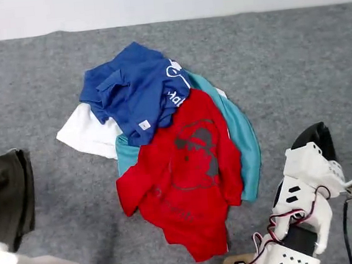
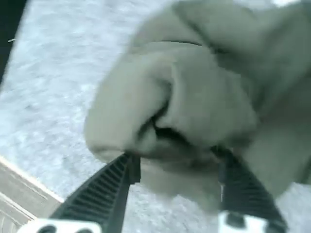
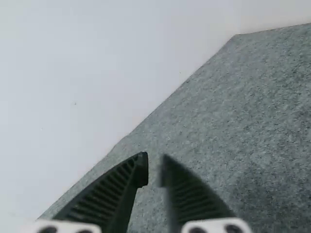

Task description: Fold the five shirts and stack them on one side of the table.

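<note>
left gripper (image 2: 176, 167): jaws wide apart, straddling a bunched fold of the olive shirt (image 2: 194, 97). Cloth fills the gap, but I judge it isn't pinched down.
olive shirt: on the left arm's side of the table (image 1: 293, 52), well apart from the pile. Crumpled, not folded. Probably singled out as shirt 1 of 5 so it can be worked without dragging the others.
right gripper (image 3: 153, 174): jaws together bar a sliver, nothing between them. Aimed over bare carpet toward the wall (image 3: 97, 58). Reads as parked to give the left arm room.
red shirt (image 1: 186, 168): nearest of the pile, spread flat, print up, lying over the teal one. It's the top layer, so the easiest next grab.
teal shirt (image 1: 246, 144): under the red, showing along the right arm's side, with a strip on the other side too.
white shirt (image 1: 86, 134): bottom layer, sticking out toward the left arm's side from under the blue.
blue shirt (image 1: 134, 86): farthest, crumpled on top of the white and teal, touching the red's far end.
progress: 0 of 5 folded, no stack yet.
risk: 4 shirts overlap, so pulling a lower one would likely drag the ones above it.
</note>
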Robot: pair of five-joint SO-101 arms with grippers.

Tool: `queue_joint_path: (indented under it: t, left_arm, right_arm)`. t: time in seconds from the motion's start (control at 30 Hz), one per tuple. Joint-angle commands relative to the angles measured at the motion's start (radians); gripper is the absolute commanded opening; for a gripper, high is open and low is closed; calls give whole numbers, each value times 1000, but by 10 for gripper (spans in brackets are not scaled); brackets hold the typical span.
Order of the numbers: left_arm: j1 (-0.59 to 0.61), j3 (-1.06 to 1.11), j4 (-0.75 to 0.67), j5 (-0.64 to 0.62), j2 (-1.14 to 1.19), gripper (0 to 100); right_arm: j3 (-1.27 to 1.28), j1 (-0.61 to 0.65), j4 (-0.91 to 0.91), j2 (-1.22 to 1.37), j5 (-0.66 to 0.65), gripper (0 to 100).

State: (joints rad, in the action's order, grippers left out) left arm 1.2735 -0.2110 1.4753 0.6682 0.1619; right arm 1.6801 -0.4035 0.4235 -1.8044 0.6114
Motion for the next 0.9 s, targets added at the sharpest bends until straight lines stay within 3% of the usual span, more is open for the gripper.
queue_joint_path:
  t: [0.0, 0.17, 0.27, 0.37, 0.7, 0.87]
  left_arm:
    - [-41, -56, 60, 29, -77, 304]
    - [-150, -191, 157, 31, -149, 312]
    - [-292, -275, 269, 29, -219, 336]
    - [-480, -266, 279, -21, -310, 335]
    - [-1197, 157, 267, -261, -430, 336]
    - [-1468, 372, 138, -365, -331, 337]
  right_arm:
    - [-5, 7, 5, -10, -11, 9]
    - [-5, 7, -59, -10, -12, 9]
    - [-5, 7, -116, -10, -15, 9]
    - [-2, 7, -139, -10, -17, 9]
    - [3, 7, -130, -10, -17, 9]
    - [3, 7, -130, -10, -17, 9]
